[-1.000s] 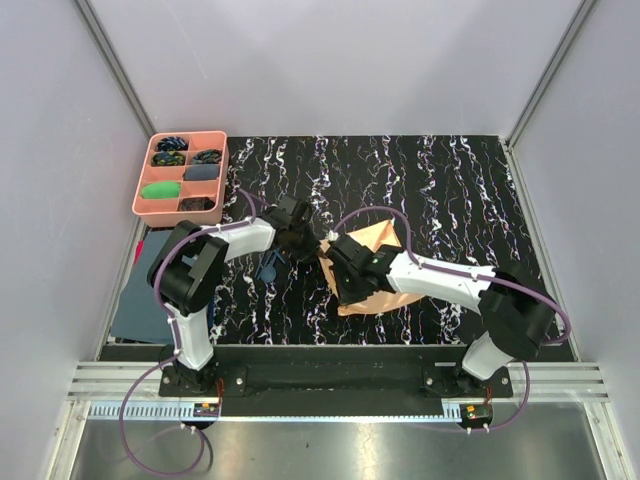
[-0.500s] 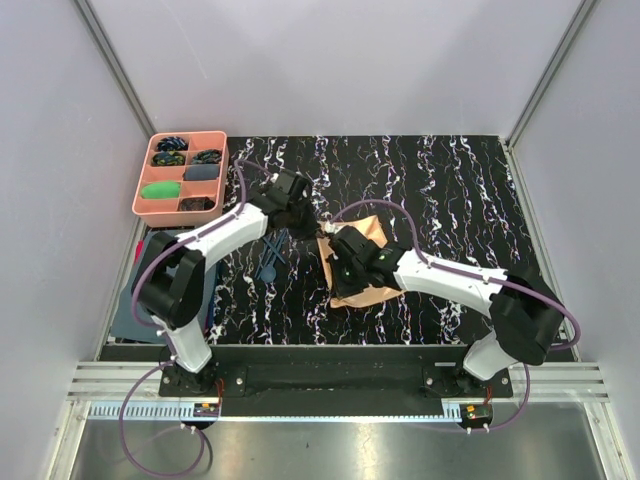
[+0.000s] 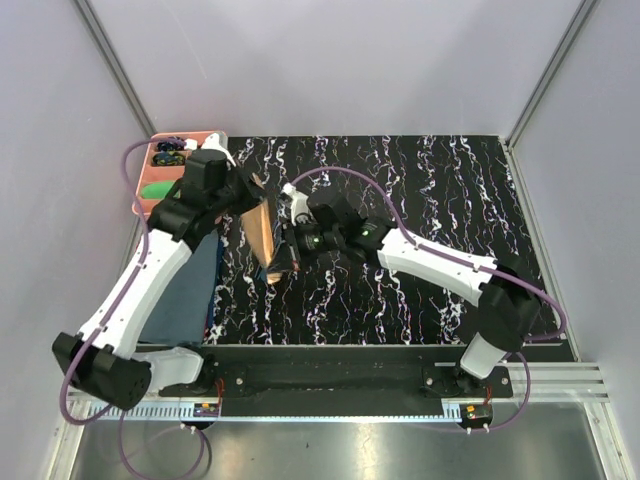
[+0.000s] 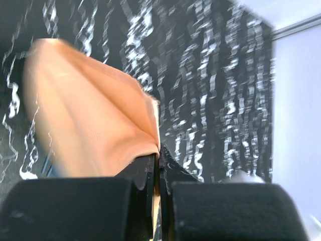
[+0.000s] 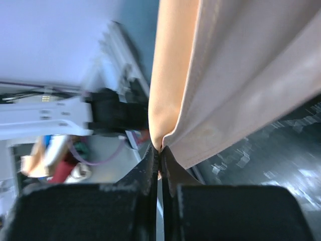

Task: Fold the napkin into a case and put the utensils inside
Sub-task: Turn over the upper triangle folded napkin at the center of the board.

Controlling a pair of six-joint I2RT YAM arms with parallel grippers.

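Note:
The peach-orange napkin [image 3: 264, 235] hangs in the air above the left part of the black marbled mat [image 3: 420, 220], held stretched between both grippers. My left gripper [image 3: 254, 188] is shut on its upper corner. In the left wrist view the fabric [image 4: 90, 125] runs away from the closed jaws of the left gripper [image 4: 159, 155]. My right gripper [image 3: 288, 258] is shut on the lower edge. In the right wrist view the cloth [image 5: 225, 75] is pinched in a fold at the tips of the right gripper [image 5: 160, 150]. It is not a case, only a loose sheet. The utensils are hidden.
A pink compartment tray [image 3: 190, 136] stands at the back left, largely covered by my left arm. A dark blue-grey cloth [image 3: 190, 290] lies along the mat's left edge, under that arm. Grey walls close in on three sides.
The left gripper closed on the napkin. Both arms then swung left and up, and the napkin came off the mat's middle to hang between them.

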